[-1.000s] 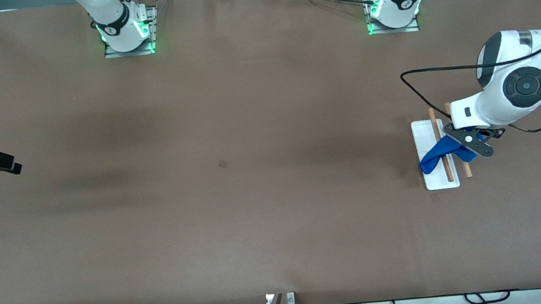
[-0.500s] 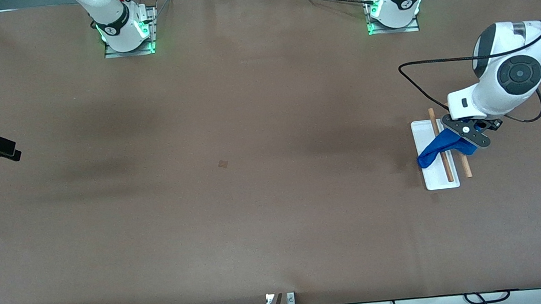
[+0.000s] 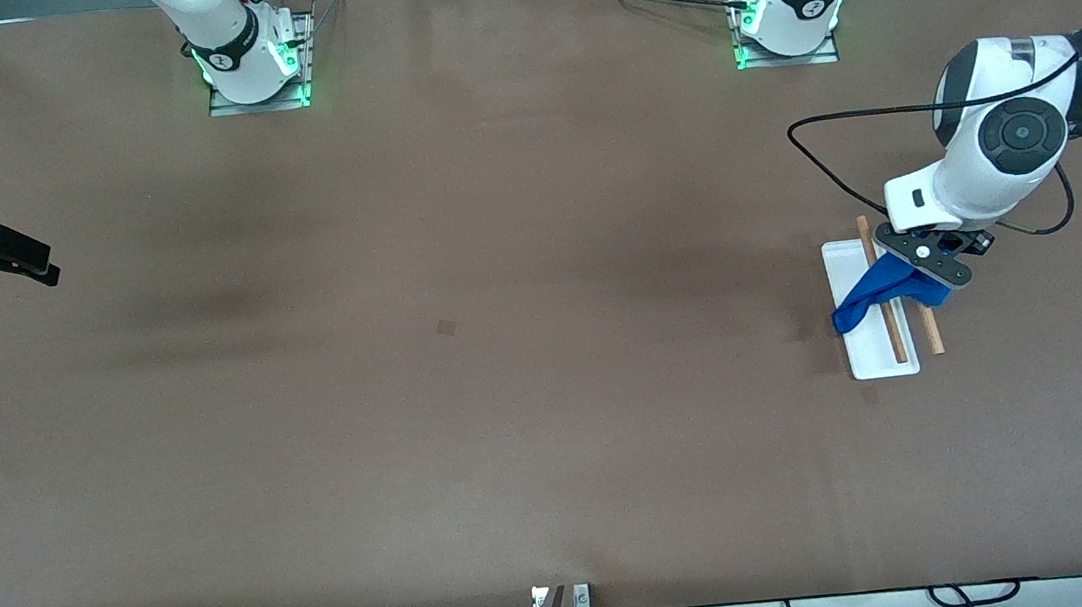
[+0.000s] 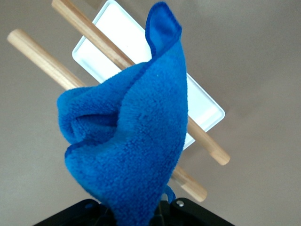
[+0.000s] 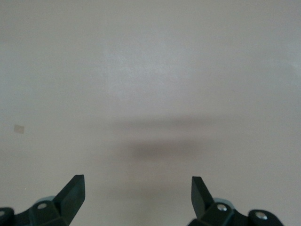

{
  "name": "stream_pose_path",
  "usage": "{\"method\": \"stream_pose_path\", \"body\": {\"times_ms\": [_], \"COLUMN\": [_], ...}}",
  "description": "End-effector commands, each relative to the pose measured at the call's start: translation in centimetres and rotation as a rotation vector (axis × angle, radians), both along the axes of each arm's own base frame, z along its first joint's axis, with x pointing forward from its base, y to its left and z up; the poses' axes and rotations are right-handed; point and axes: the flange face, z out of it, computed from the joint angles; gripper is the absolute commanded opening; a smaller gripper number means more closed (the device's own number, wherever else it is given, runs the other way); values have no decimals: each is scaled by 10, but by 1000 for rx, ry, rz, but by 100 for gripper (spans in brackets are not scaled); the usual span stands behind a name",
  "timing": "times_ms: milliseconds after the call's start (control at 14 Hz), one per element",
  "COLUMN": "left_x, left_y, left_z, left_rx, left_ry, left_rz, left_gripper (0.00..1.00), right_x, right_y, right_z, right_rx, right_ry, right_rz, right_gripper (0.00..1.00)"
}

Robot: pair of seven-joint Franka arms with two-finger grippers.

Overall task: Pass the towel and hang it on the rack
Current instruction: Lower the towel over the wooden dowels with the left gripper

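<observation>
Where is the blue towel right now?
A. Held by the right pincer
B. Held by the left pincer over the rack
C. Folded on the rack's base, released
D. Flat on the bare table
B: the left pincer is shut on the towel, which drapes across the rack.

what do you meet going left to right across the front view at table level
right gripper, open over the table's bare end → small brown mark on the table → towel, its free end hanging → rack → left gripper, shut on the towel
</observation>
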Motion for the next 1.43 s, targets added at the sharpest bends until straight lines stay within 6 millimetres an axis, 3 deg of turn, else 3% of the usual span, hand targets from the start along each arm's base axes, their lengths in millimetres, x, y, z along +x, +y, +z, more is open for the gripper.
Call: {"method": "stream_pose_path", "body": {"times_ms": [0, 71, 429, 1000, 1357], "left_x": [-6, -4, -2, 1, 1], "left_y": [0, 1, 3, 30, 29], "left_z": [3, 2, 4, 13, 21], "left_rx": [14, 12, 9, -8, -28], "left_ry": [-26, -26, -25, -12, 6], "left_rz": [0, -1, -8, -63, -24], "left_gripper": [11, 28, 46, 45, 54], "right_x": [-4, -3, 4, 5, 4], "right_y": [3, 5, 4, 6, 2], "right_z": [1, 0, 9, 13, 20], "right_rx": [-13, -11, -8, -8, -10], "right_ry": [-5, -7, -29, -40, -50], "right_rz": [24, 26, 10, 13, 22], "right_gripper": [100, 100, 100, 100, 100]}}
